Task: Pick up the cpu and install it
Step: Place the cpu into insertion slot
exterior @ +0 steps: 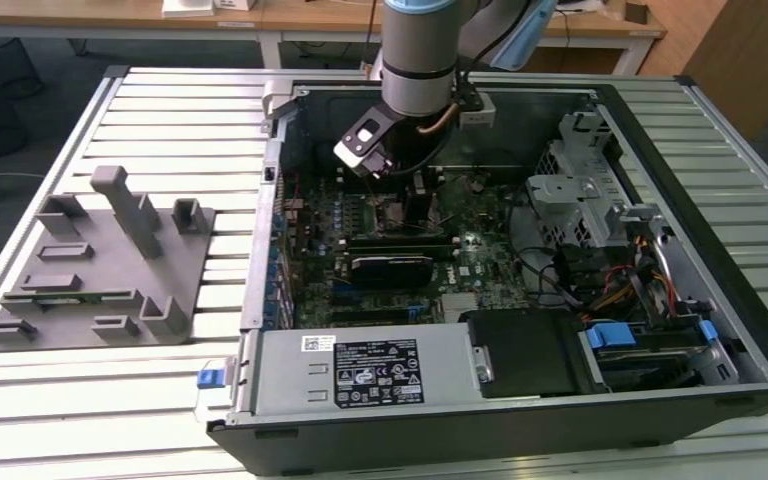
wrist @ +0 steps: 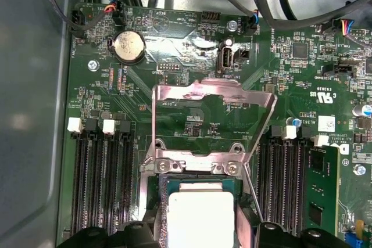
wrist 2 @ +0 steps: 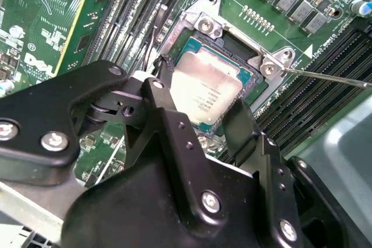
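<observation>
Exterior view: I see an open computer case (exterior: 704, 130) lying on its side on a slatted metal table (exterior: 171, 110). The robot arm (exterior: 418, 70) reaches down into it from above. Its gripper (exterior: 391, 182) is low over the green motherboard (exterior: 491, 215), in the part of the board away from the power supply (exterior: 357, 372). A grey fixture block (exterior: 104, 270) sits on the table at the exterior view's left, well apart from the case.

Second wrist view: I look past the black gripper (wrist 2: 200, 89) at the cpu (wrist 2: 209, 82), a silver square with a thin green rim. The two fingers (wrist 2: 239, 121) are on opposite sides of the cpu, but the claw is not yet gripping it. The cpu lies within the outline of the socket (wrist 2: 232, 42); I cannot tell whether it is seated or just above. A thin metal lever (wrist 2: 325, 78) juts out beside the socket.

First wrist view: the cpu (wrist: 200, 216) is between the tips of the gripper (wrist: 196, 226), over the socket. The metal load plate (wrist: 197, 90) is hinged open, tilted away from the socket. Memory slots (wrist: 96, 184) flank the socket on both sides, and a coin battery (wrist: 128, 47) lies farther off
</observation>
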